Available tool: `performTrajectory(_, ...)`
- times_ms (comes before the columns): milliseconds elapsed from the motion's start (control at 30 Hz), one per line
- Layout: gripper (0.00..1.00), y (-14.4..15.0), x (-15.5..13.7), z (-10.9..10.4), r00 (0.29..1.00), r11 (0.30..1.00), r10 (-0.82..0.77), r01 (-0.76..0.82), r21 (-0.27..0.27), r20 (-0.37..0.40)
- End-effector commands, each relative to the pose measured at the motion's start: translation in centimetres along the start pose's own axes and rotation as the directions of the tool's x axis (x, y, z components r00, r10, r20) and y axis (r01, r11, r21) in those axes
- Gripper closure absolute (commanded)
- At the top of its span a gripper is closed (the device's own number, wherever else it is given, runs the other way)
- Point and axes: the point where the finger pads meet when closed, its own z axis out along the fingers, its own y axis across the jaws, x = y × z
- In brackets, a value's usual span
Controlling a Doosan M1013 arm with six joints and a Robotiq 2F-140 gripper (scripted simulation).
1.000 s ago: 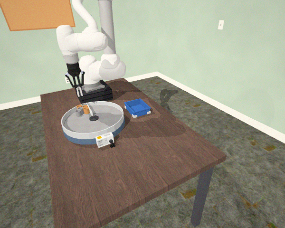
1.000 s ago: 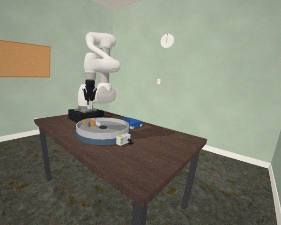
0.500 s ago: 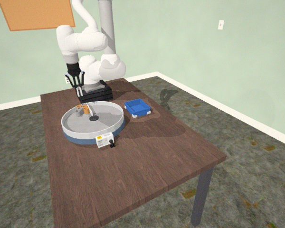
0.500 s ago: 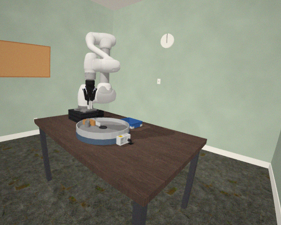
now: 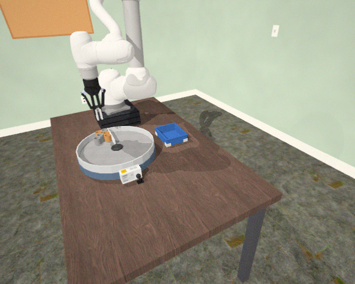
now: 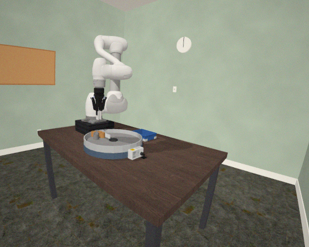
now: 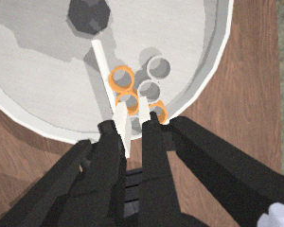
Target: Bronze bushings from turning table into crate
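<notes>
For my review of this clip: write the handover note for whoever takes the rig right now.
Gripper: above the turning table's near-base edge, fingers nearly together, nothing seen between them.
Bronze bushings: three, on the turning table, among steel ones.
Crate: no bushing visible.
Done: none crated.
Left: crate all three, then let go.
</notes>
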Motion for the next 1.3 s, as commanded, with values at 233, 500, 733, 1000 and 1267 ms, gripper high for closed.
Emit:
performTrajectory(233,0.9,0.0,0.0,0.0,1.0,1.0,0.0,0.0,0.0,0.0)
performTrajectory(500,0.9,0.0,0.0,0.0,1.0,1.0,0.0,0.0,0.0,0.0)
performTrajectory(733,0.9,0.0,0.0,0.0,1.0,1.0,0.0,0.0,0.0,0.0)
performTrajectory(1000,0.72,0.9,0.6,1.6,1.0,1.0,0.0,0.0,0.0,0.0)
performTrajectory(1267,0.72,4.1,2.7,7.1,1.0,1.0,0.0,0.0,0.0,0.0)
